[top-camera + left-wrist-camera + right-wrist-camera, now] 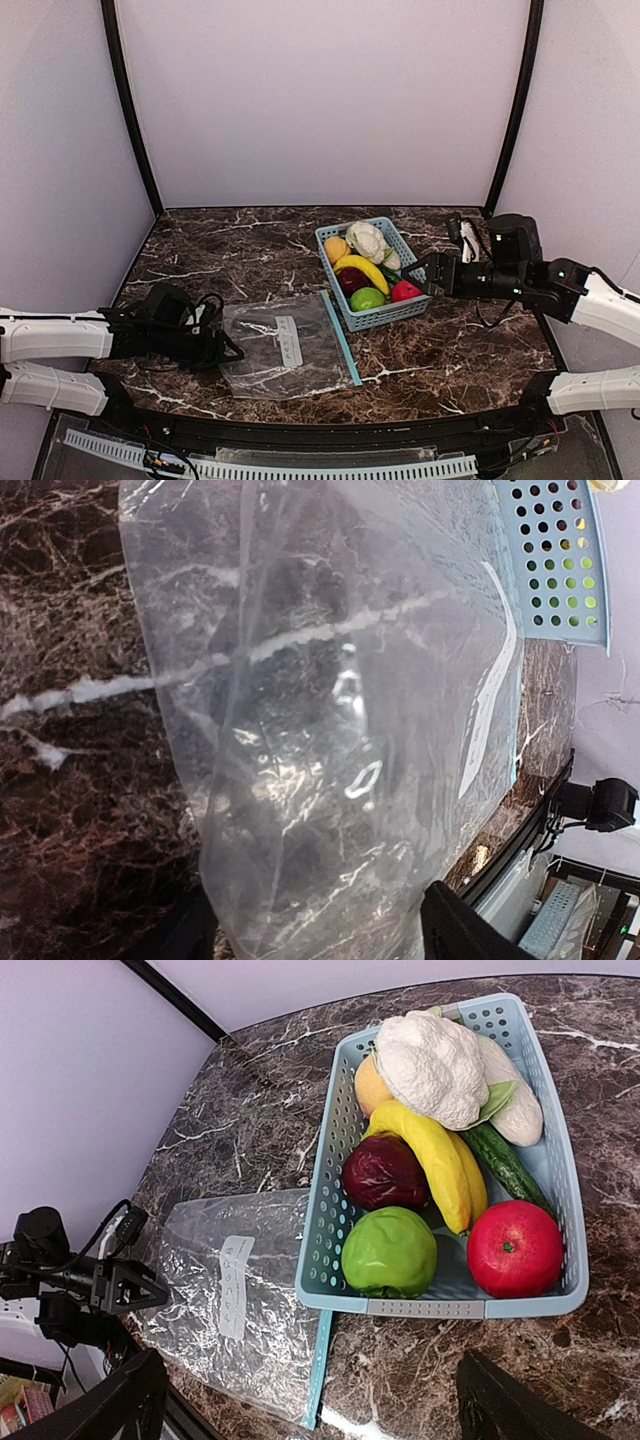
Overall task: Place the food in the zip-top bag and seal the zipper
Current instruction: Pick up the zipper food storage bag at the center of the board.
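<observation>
The zip-top bag (270,350) lies flat and empty on the marble table, its white label up and its teal zipper (342,340) on the side towards the basket. All the food sits in the light blue basket (385,314): cauliflower (430,1055), orange (372,1085), banana (435,1160), dark red apple (385,1170), green apple (390,1250), red apple (515,1248) and cucumber (505,1165). My left gripper (232,350) is at the bag's closed left end, its fingers spread either side of the plastic (325,940). My right gripper (415,272) hovers open beside the basket's right side, holding nothing.
The basket touches the bag's zipper end. A black frame rail (300,425) runs along the table's near edge, close below the bag. Grey walls enclose the table on three sides.
</observation>
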You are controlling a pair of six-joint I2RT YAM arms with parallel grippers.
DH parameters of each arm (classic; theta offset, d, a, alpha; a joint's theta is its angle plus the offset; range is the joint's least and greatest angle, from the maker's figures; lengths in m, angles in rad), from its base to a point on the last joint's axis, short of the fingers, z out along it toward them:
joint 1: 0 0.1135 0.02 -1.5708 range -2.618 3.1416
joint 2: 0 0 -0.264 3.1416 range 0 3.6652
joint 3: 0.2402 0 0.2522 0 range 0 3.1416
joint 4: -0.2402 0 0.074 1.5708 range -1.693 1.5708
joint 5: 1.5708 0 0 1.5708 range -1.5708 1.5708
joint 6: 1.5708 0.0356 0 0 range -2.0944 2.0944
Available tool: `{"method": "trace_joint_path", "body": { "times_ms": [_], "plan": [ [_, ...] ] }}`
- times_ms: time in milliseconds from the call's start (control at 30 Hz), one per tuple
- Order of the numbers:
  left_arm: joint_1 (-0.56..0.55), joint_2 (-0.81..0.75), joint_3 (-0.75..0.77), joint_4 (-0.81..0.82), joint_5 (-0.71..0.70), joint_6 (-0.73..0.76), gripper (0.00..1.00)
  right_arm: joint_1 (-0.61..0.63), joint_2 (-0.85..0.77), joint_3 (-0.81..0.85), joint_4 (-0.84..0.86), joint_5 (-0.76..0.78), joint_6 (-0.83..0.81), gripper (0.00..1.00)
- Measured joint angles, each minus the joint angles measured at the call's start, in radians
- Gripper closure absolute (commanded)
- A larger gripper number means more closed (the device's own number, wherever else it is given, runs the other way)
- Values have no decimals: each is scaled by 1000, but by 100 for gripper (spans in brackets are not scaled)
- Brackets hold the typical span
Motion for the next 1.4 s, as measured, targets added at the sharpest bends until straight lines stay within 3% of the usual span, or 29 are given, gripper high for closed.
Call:
{"method": "trace_joint_path", "body": {
  "times_ms": [333, 533, 900, 1400],
  "plan": [
    [-23, 37, 0, 63, -3, -26, 79, 6, 25, 3, -1, 7, 0, 4],
    [-26, 1, 36, 54, 12, 3, 97, 13, 33, 27, -1, 6, 0, 5],
    [-26, -168, 159, -42, 2, 58, 99, 23, 27, 31, 1, 8, 3, 8],
    [-26, -274, 373, -87, 37, 163, 99, 23, -6, 48, 68, -44, 37, 8]
  ]
}}
